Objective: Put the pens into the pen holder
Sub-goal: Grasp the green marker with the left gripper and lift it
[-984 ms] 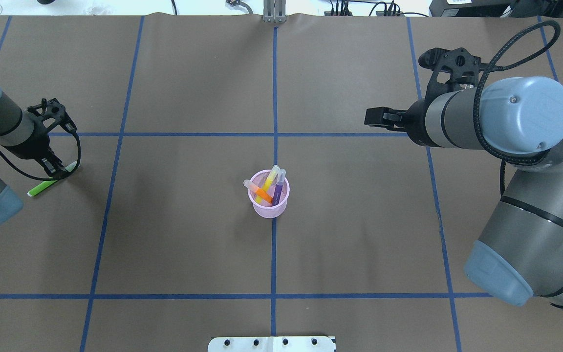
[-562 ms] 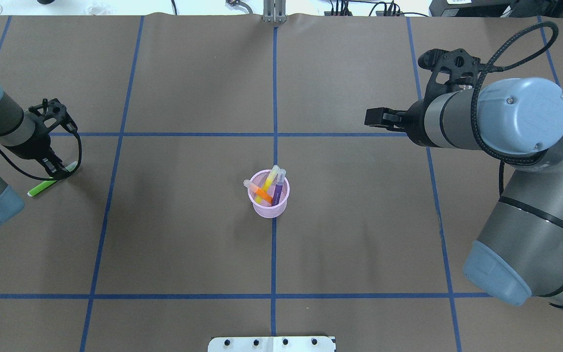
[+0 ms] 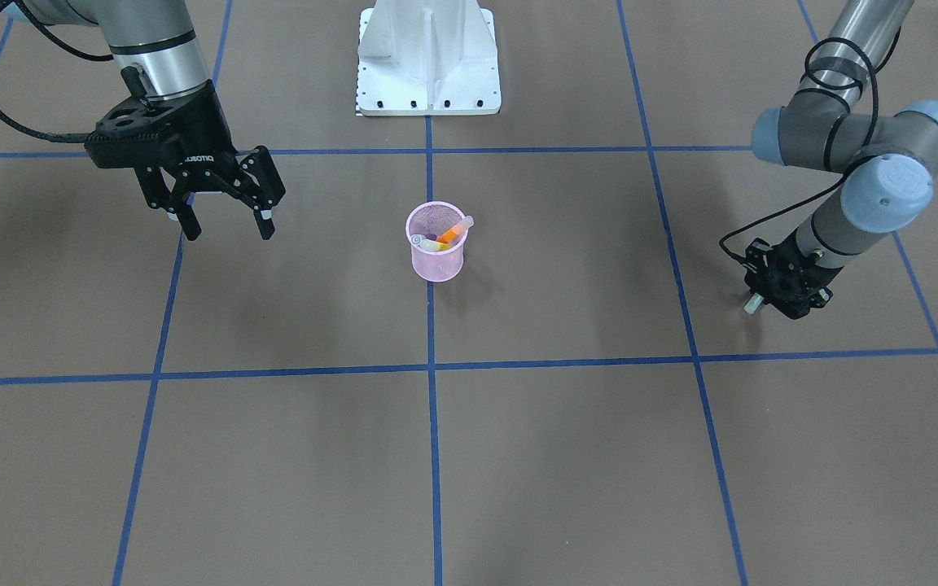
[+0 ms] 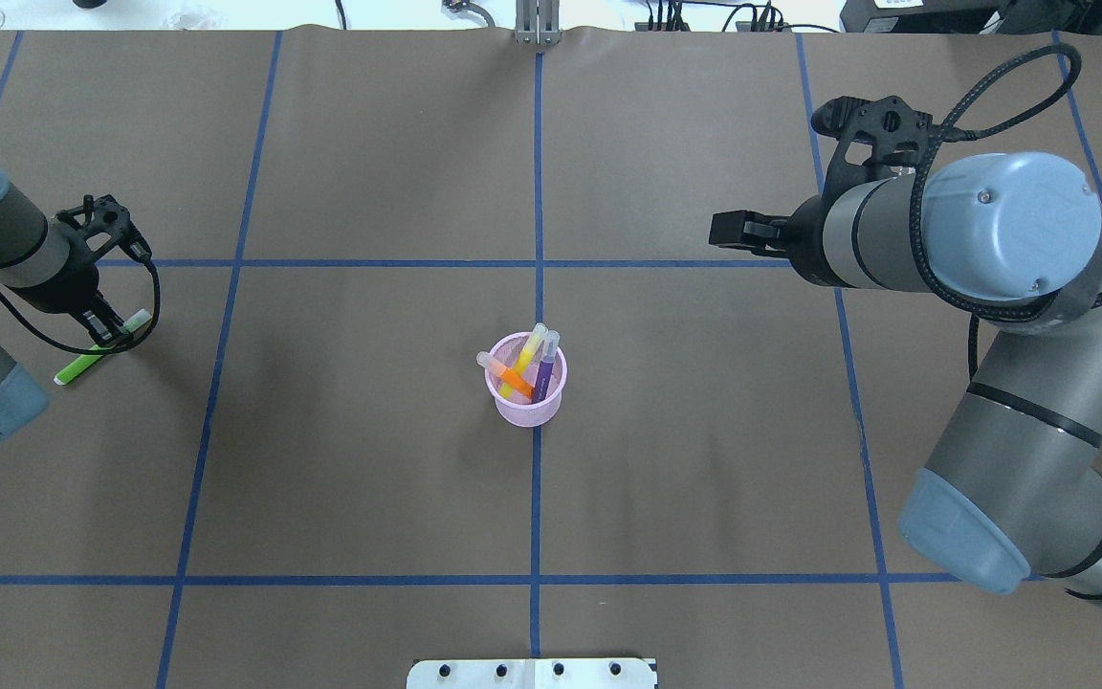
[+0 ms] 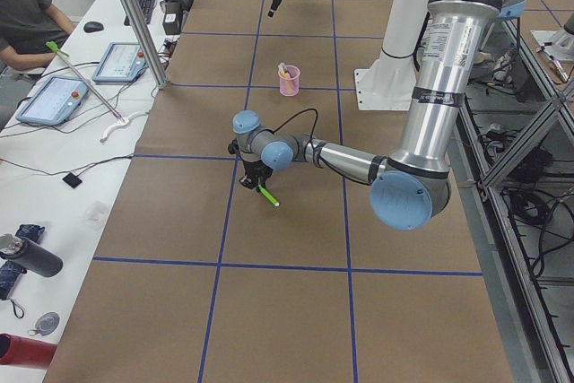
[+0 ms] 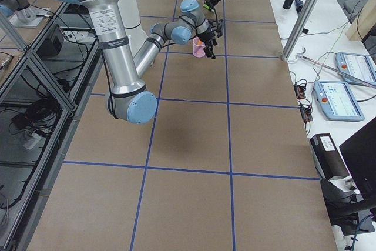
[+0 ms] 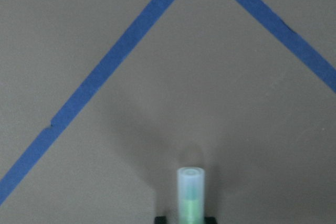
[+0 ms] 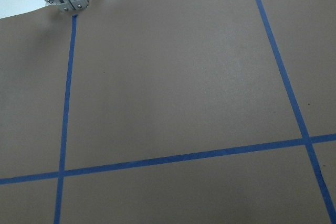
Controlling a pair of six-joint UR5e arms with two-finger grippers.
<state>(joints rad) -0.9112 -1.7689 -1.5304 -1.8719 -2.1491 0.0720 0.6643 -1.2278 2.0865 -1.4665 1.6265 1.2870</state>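
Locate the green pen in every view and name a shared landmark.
Front-facing: green pen far right, only its cap tip showing.
Overhead: pen far left.
Exterior left: pen at centre.
Exterior right: pen at top, tiny.
Left wrist: pen bottom centre.
Right wrist: absent.
Landmark: pen holder at table centre, in all four exterior views.

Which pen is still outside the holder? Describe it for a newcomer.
On the brown table, go from the central pink holder far toward the robot's left. There the jaws of the left gripper are closing around a green pen: the only green one, and the only one outside the holder.
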